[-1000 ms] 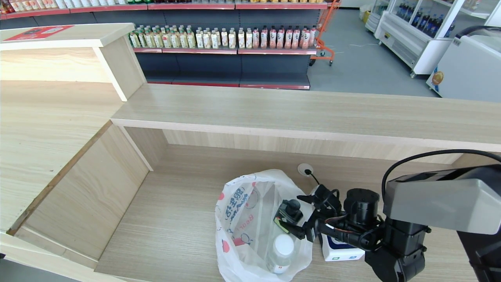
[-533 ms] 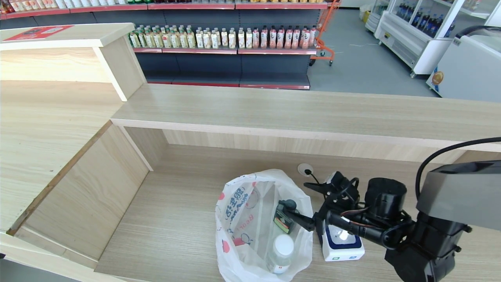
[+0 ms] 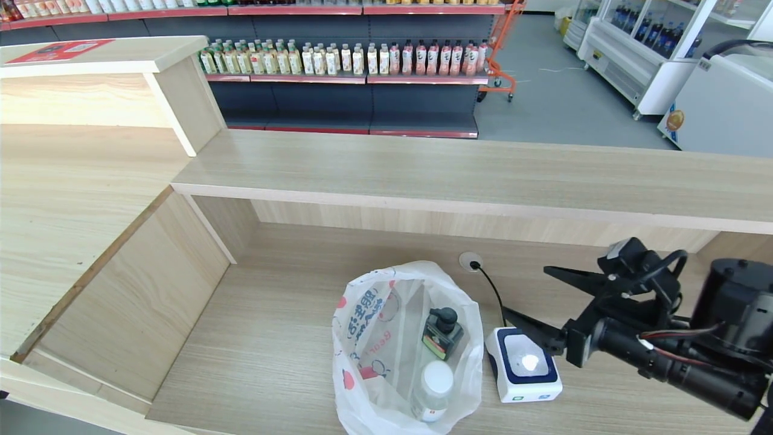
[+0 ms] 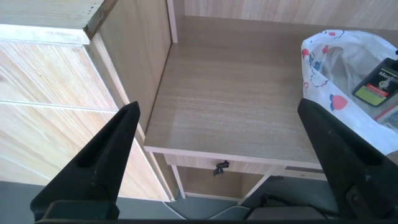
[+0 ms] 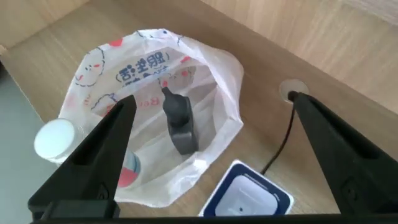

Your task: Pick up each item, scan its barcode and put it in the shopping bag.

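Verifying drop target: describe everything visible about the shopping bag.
The shopping bag is white translucent plastic with red and blue print, crumpled, slumped on the wooden counter, mouth open upward. Inside are a dark pump-top bottle and a white-capped bottle. The scanner sits beside it on the robot's right; contact unclear.

A white printed shopping bag (image 3: pixel 362 314) stands open on the counter (image 3: pixel 272 338). Inside it lie a small dark bottle (image 3: pixel 442 331) with a black top and a clear bottle (image 3: pixel 433 389) with a white cap. A white-and-blue scanner (image 3: pixel 524 364) sits just beside the bag, its window lit.
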`<state>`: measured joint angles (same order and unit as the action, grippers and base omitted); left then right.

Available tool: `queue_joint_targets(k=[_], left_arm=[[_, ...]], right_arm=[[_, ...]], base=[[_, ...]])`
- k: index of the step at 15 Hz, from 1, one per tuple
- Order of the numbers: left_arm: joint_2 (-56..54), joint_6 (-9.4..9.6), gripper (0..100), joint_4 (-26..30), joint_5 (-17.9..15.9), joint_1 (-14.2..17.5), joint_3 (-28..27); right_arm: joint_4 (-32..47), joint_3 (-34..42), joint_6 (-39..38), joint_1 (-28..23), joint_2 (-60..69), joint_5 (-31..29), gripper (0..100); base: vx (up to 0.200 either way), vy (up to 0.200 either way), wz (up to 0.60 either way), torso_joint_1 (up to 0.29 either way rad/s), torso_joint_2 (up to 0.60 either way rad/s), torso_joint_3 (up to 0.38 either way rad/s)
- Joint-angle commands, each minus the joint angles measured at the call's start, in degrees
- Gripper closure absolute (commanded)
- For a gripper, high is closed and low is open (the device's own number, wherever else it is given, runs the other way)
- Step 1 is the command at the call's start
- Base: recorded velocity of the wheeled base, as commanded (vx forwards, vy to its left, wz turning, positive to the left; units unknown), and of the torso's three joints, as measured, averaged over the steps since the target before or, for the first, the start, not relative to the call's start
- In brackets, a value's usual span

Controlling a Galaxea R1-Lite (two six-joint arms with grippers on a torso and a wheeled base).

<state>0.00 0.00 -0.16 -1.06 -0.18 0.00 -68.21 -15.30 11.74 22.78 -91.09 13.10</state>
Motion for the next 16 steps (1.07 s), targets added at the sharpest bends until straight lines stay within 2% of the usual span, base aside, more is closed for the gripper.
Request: queue_joint_targets(k=[1,2,3,6,8,10,11,13,15,16], left_arm=[[0.09,0.0,0,-0.02,0.01,0.01,0.0],[0.09,-0.09,0,-0.02,0.01,0.01,0.0],[0.09,0.0,0,-0.02,0.01,0.01,0.0],[0.09,0.0,0,-0.02,0.01,0.01,0.0],[0.09,0.0,0,-0.02,0.01,0.01,0.0],[0.09,0.0,0,-0.02,0.01,0.01,0.0],[0.09,0.0,0,-0.02,0.01,0.01,0.0],[0.09,0.0,0,-0.02,0.01,0.01,0.0],[0.09,0.0,0,-0.02,0.01,0.01,0.0],[0.09,0.0,0,-0.02,0.01,0.01,0.0]], right_arm=[[14.42,1.85,-1.98,-0.99,18.05,-7.57,0],[22.68,2.03,-2.42,-1.69,24.29,-9.85,0],[25.23,3.52,-2.69,-2.92,27.63,-11.35,0],[26.02,13.19,-2.69,-8.37,34.75,-11.96,0],[29.36,15.3,-2.51,-12.06,39.85,-11.87,0],[43.51,15.3,-2.69,-16.19,50.57,-11.87,0],[45.27,15.3,-2.69,-16.46,51.98,-11.87,0],[58.63,15.3,-2.77,-20.15,65.69,-12.23,0],[66.01,15.3,-3.04,-23.84,74.04,-11.87,0],[67.24,15.21,-3.92,-24.1,77.99,-11.61,0]], base=[[0.0,0.0,0.0,0.0,0.0,0.0],[0.0,0.0,0.0,0.0,0.0,0.0],[0.0,0.0,0.0,0.0,0.0,0.0],[0.0,0.0,0.0,0.0,0.0,0.0],[0.0,0.0,0.0,0.0,0.0,0.0],[0.0,0.0,0.0,0.0,0.0,0.0],[0.0,0.0,0.0,0.0,0.0,0.0],[0.0,0.0,0.0,0.0,0.0,0.0],[0.0,0.0,0.0,0.0,0.0,0.0],[0.0,0.0,0.0,0.0,0.0,0.0]])
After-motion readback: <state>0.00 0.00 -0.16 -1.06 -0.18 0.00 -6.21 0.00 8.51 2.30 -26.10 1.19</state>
